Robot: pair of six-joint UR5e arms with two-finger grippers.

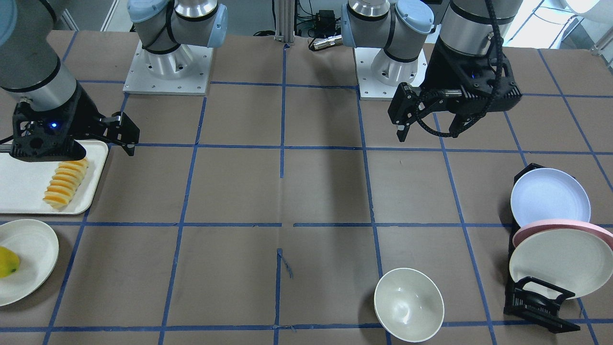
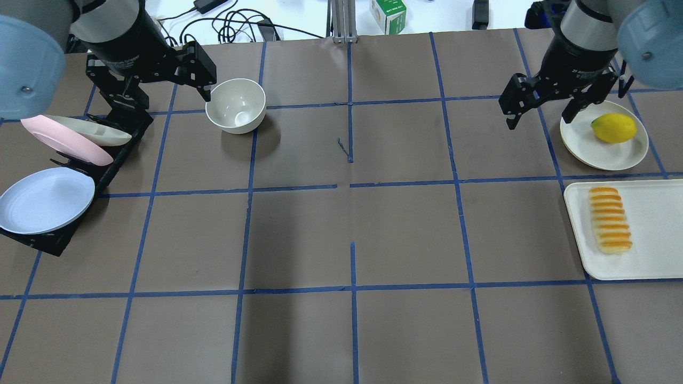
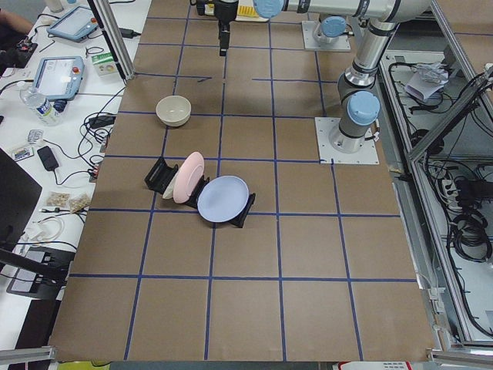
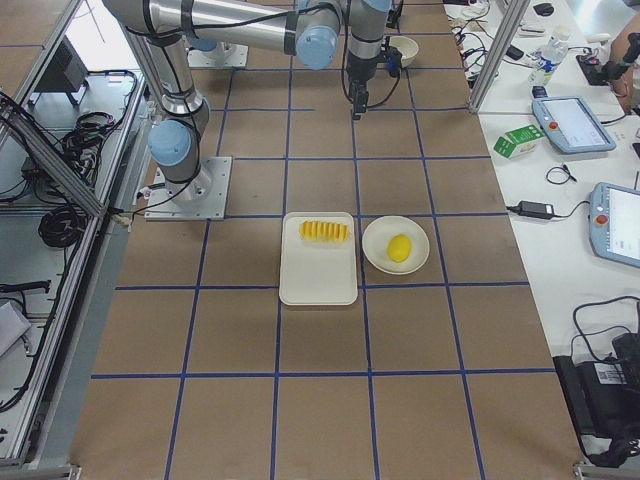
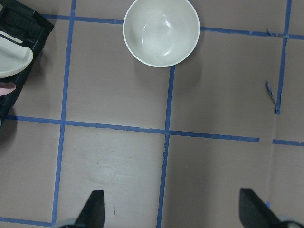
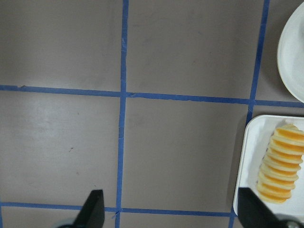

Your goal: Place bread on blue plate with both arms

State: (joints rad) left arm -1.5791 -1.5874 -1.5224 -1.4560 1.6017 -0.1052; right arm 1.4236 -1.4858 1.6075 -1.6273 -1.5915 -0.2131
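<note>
The bread (image 2: pixel 610 219) lies on a white tray (image 2: pixel 651 229) at the table's right side; it also shows in the front view (image 1: pixel 67 184) and the right wrist view (image 6: pixel 280 164). The blue plate (image 2: pixel 45 200) leans in a black rack (image 2: pixel 114 160) at the far left, nearest the robot; it also shows in the front view (image 1: pixel 548 196). My right gripper (image 2: pixel 539 109) hangs open and empty above the table, beyond the tray. My left gripper (image 2: pixel 160 98) hangs open and empty above bare table right of the rack, next to a bowl.
A pink plate (image 2: pixel 58 141) and a cream plate (image 2: pixel 90 130) stand in the same rack. A cream bowl (image 2: pixel 236 105) sits right of the left gripper. A lemon (image 2: pixel 613 128) lies on a cream plate (image 2: pixel 603 152) beyond the tray.
</note>
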